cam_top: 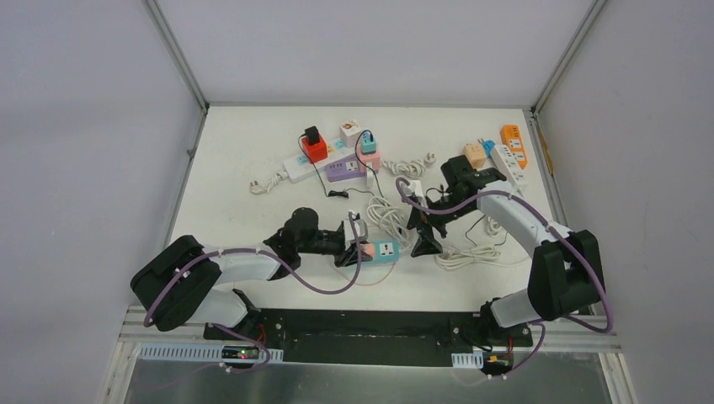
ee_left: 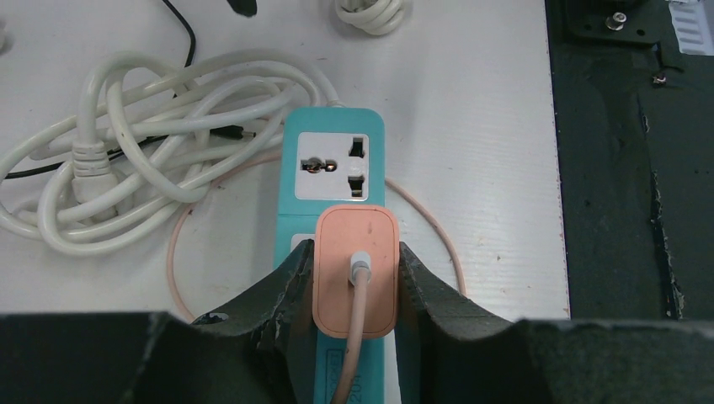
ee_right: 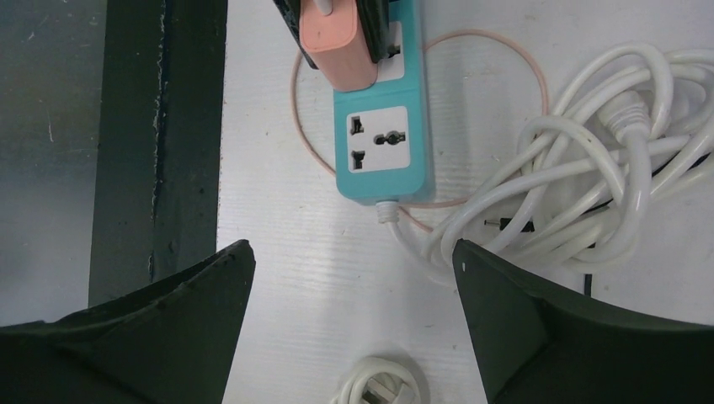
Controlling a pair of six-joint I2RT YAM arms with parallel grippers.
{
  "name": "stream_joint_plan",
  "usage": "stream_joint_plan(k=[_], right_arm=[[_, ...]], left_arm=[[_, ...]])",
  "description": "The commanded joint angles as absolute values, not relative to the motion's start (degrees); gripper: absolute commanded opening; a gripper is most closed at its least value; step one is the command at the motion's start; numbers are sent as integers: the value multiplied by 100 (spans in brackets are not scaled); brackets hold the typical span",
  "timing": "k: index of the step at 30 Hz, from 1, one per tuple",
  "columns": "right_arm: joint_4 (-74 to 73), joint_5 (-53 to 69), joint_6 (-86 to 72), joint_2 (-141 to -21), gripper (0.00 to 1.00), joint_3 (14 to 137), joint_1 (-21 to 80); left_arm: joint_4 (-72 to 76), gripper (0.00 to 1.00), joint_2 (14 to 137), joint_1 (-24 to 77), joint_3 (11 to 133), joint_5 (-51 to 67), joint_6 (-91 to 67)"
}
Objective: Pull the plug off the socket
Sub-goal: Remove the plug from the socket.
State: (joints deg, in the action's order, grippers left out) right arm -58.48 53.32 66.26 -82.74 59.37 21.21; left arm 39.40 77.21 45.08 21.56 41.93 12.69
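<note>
Left tool (ee_left: 354, 257) around pink plug (ee_left: 338, 286)

- Two robot arms: left arm (cam_top: 221, 268) and right arm (cam_top: 515, 215).
- Five power strips on the counter (cam_top: 236, 215): teal strip (cam_top: 386, 251), white strip (cam_top: 296, 168), lilac strip (cam_top: 343, 172), second white strip (cam_top: 510, 160), orange strip (cam_top: 514, 135).
- One pink plug (ee_left: 354, 269), seated in the teal strip.
- At least four plug-in blocks at the back: red block (cam_top: 315, 151), white block (cam_top: 349, 132), teal block (cam_top: 368, 146), tan block (cam_top: 475, 155).
- At least three bundles of white cord: near bundle (cam_top: 386, 215), back bundle (cam_top: 410, 164), right bundle (cam_top: 466, 252).
</note>
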Motion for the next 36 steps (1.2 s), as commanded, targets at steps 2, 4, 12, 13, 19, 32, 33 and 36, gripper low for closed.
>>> stream_joint_plan(k=[2, 4, 12, 13, 19, 32, 33, 36], right_arm=[[-5000, 5485, 5859, -8575, 90, 5939, 2348], [-4835, 5361, 5801, -8604, 90, 5862, 2488], [-3583, 4995, 5387, -8294, 91, 5352, 3043], [-3381, 4995, 5387, -8228, 91, 5254, 3085], [-2560, 4618, 5039, -8121, 93, 4859, 3326], [-2511, 4367, 5324, -8033, 85, 4746, 3687], [-2590, 4343, 5547, -8021, 68, 4767, 3703], [-2863, 4403, 5802, -7986, 42, 4856, 3747]], left_arm=[[4579, 0, 7428, 4605, 2160, 4069, 1189], [4553, 0, 7419, 4599, 2184, 4056, 1140], [4949, 0, 7550, 4604, 2133, 4058, 723], [5034, 0, 7576, 4605, 2116, 4060, 672], [5352, 0, 7697, 4599, 2101, 4024, 402], [5813, 0, 7679, 4605, 1889, 3865, 18], [5865, 0, 7682, 4601, 1855, 3867, 18], [6007, 0, 7653, 4605, 1772, 3876, 49]])
